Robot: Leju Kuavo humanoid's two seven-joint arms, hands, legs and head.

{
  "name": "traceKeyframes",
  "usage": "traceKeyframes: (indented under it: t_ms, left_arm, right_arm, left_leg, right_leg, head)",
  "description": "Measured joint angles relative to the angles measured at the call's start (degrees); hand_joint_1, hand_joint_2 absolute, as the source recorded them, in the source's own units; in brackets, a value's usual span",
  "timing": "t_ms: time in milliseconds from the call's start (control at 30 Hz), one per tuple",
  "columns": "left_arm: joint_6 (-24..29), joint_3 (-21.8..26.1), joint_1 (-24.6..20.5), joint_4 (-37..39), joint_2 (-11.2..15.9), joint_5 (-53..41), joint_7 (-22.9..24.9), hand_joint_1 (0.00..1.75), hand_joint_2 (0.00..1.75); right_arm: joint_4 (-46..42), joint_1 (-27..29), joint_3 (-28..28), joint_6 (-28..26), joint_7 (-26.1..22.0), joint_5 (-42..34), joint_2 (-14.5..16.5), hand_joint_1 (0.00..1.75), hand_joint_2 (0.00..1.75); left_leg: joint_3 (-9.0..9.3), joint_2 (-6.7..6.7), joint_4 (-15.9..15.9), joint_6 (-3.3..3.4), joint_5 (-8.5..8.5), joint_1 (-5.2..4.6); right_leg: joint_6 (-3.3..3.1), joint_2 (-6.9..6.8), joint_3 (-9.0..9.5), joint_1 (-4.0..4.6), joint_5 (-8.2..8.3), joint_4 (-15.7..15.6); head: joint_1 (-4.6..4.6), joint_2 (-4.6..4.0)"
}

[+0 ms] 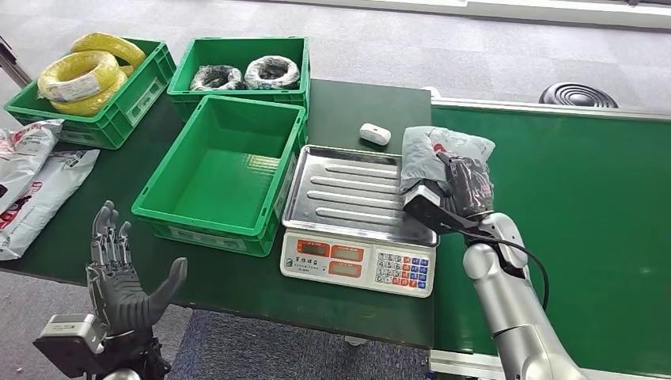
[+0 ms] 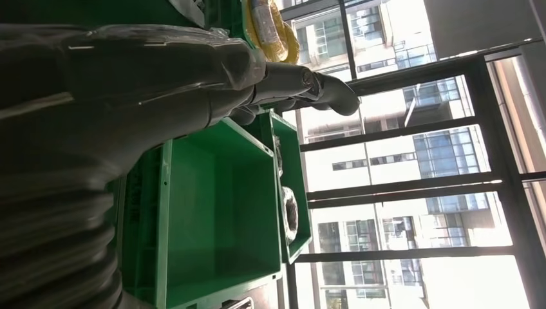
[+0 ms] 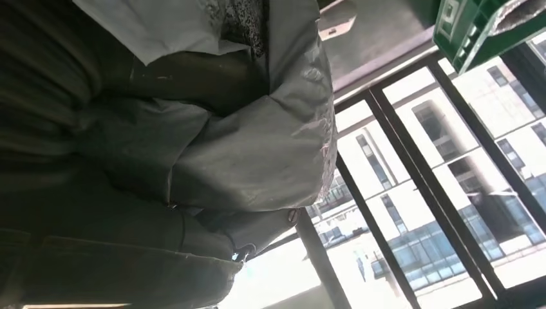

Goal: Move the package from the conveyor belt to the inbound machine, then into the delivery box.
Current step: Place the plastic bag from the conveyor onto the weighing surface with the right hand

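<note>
A grey plastic package (image 1: 431,150) with red print hangs over the right edge of the steel weighing tray (image 1: 348,190), between the scale and the green conveyor belt (image 1: 570,206). My right hand (image 1: 467,186) grips it from the near side; up close the crumpled grey package (image 3: 257,129) covers that hand's fingers. The scale's keypad panel (image 1: 360,265) faces me. An empty green delivery box (image 1: 225,170) stands left of the scale. My left hand (image 1: 123,273) is raised near the table's front left corner, fingers spread, holding nothing; its thumb (image 2: 309,87) points toward the empty green box (image 2: 219,212).
Behind the empty box stand a green crate of black cable coils (image 1: 245,67) and another with yellow cable coils (image 1: 87,75). White packages (image 1: 28,174) lie at the table's left edge. A small white device (image 1: 375,134) lies behind the scale.
</note>
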Motion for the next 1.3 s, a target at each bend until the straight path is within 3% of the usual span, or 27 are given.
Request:
traceKeyframes:
  t_ms: [400, 567, 600, 700, 733, 800, 933, 1133, 1300]
  left_arm:
    - [-1.0, 0.0, -2.1, 0.2, -0.2, 0.0, 0.3, 0.00, 1.75]
    - [-1.1, 0.1, -2.6, 0.4, -0.3, -0.2, 0.4, 0.00, 1.75]
    - [-1.1, 0.1, -2.6, 0.4, -0.3, -0.2, 0.4, 0.00, 1.75]
    - [-1.3, 0.1, -3.0, 0.4, -0.5, -0.4, 0.9, 0.00, 1.75]
    - [-1.4, 0.1, -3.2, 0.5, -0.6, -0.4, 1.2, 0.00, 1.75]
    - [-1.6, 0.1, -3.7, 0.6, -0.6, -0.5, 1.7, 0.00, 1.75]
    - [-1.8, 0.3, -4.4, 1.0, -0.6, -0.7, 2.5, 0.00, 1.75]
    - [-2.2, 0.4, -4.4, 1.1, -0.6, -2.6, 4.5, 0.00, 1.75]
    - [-2.4, -0.7, -4.5, 2.3, -0.5, -4.1, 7.2, 0.00, 1.75]
  right_arm:
    - [-7.9, -0.7, 2.6, 0.0, -0.7, -1.5, 1.9, 1.75, 1.75]
    - [-8.4, -1.8, 4.6, 1.9, 2.6, -0.2, 3.0, 1.75, 1.75]
    - [-7.9, -2.2, 5.0, 2.8, 3.8, 0.1, 3.3, 1.65, 1.75]
    - [-3.5, -4.7, 6.4, 7.1, 8.2, 1.7, 4.6, 0.34, 1.75]
    - [-1.2, -5.8, 6.9, 8.8, 9.9, 2.6, 5.2, 0.00, 1.75]
    - [4.1, -7.8, 8.2, 11.6, 12.7, 4.5, 6.4, 0.00, 1.75]
    - [12.8, -10.4, 10.9, 14.2, 13.8, 6.2, 8.4, 0.00, 0.00]
    - [16.3, -10.8, 12.3, 14.8, 11.0, 3.0, 8.8, 0.00, 0.00]
    - [10.0, -6.0, 10.3, 15.4, 6.4, -6.7, 6.9, 0.00, 0.00]
  left_leg:
    - [-0.02, 0.00, 0.0, 0.00, 0.00, 0.00]
    - [-0.03, 0.01, 0.0, 0.00, 0.00, 0.00]
    - [-0.04, 0.01, 0.0, 0.00, 0.00, 0.00]
    - [-0.02, 0.02, 0.0, 0.00, 0.00, 0.00]
    - [-0.01, 0.02, 0.0, 0.00, 0.00, 0.00]
    - [0.01, 0.01, 0.0, -0.01, 0.01, 0.00]
    - [0.07, 0.04, 0.0, -0.02, 0.02, 0.01]
    - [0.12, 0.07, 0.0, -0.02, 0.02, 0.00]
    - [0.10, 0.01, 0.0, -0.01, 0.01, 0.00]
  right_leg:
    - [0.00, 0.00, -0.03, 0.00, 0.00, 0.0]
    - [0.00, 0.00, -0.02, 0.00, 0.00, 0.0]
    - [0.00, 0.00, -0.02, 0.00, 0.00, 0.0]
    - [0.00, 0.01, -0.02, 0.00, 0.00, 0.0]
    - [0.00, 0.01, -0.01, 0.00, 0.00, 0.0]
    - [0.00, 0.01, 0.00, 0.00, 0.00, 0.0]
    - [-0.01, 0.01, 0.03, 0.01, 0.01, 0.0]
    - [-0.01, 0.02, 0.03, 0.00, 0.01, 0.0]
    - [0.00, -0.01, 0.01, 0.00, 0.00, 0.0]
  head:
    - [-0.01, 0.00]
    - [0.01, 0.00]
    - [0.01, 0.00]
    - [0.00, 0.00]
    - [0.01, 0.00]
    - [0.01, 0.00]
    - [0.00, 0.00]
    - [0.01, 0.00]
    - [0.01, 0.00]
